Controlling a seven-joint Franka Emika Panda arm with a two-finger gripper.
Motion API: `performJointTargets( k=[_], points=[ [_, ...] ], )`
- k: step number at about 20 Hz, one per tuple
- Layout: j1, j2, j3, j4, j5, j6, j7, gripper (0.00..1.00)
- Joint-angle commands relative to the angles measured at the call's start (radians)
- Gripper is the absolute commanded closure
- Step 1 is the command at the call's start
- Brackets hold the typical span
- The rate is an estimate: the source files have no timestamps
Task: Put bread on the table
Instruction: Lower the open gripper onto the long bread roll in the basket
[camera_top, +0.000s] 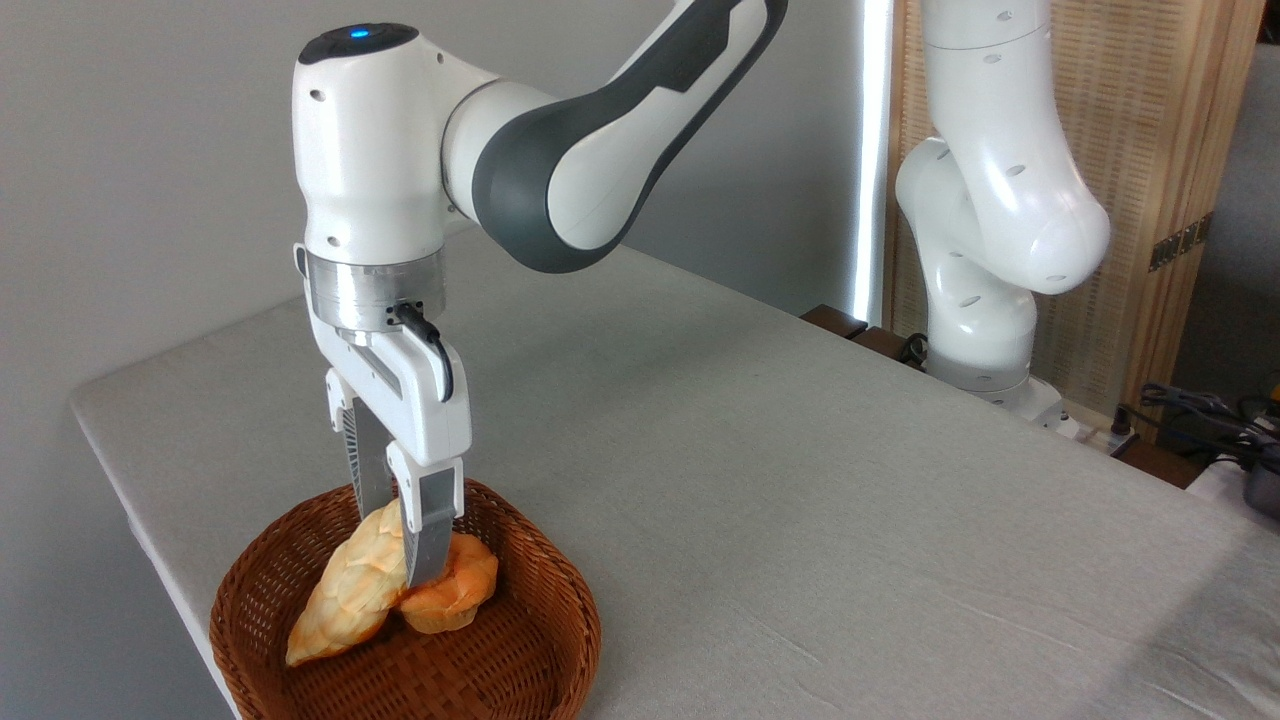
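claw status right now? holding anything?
Claw: fingers down in the basket, one on either side of the bread's upper end. Whether they are actually clamped on it cannot be told.

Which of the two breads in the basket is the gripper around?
The long braided loaf; the gripper straddles its upper end. The round orange bun sits beside it.

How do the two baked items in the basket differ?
The braided loaf is long, pointed and pale yellow; the bun is small, round and deeper orange. The gripper's jaws straddle the loaf's upper end, while the bun sits just beside them. Both lie touching in the wicker basket.
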Motion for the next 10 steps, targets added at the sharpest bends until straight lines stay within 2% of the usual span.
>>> performJointTargets(
  k=[1,6,10],
  points=[
    [-0.002,0.03,0.0,0.012,0.011,0.048,0.018,0.0],
    [-0.002,0.041,-0.001,0.012,0.011,0.05,0.088,0.0],
    [-0.002,0.044,-0.001,0.012,0.012,0.08,0.104,0.0]
  ],
)
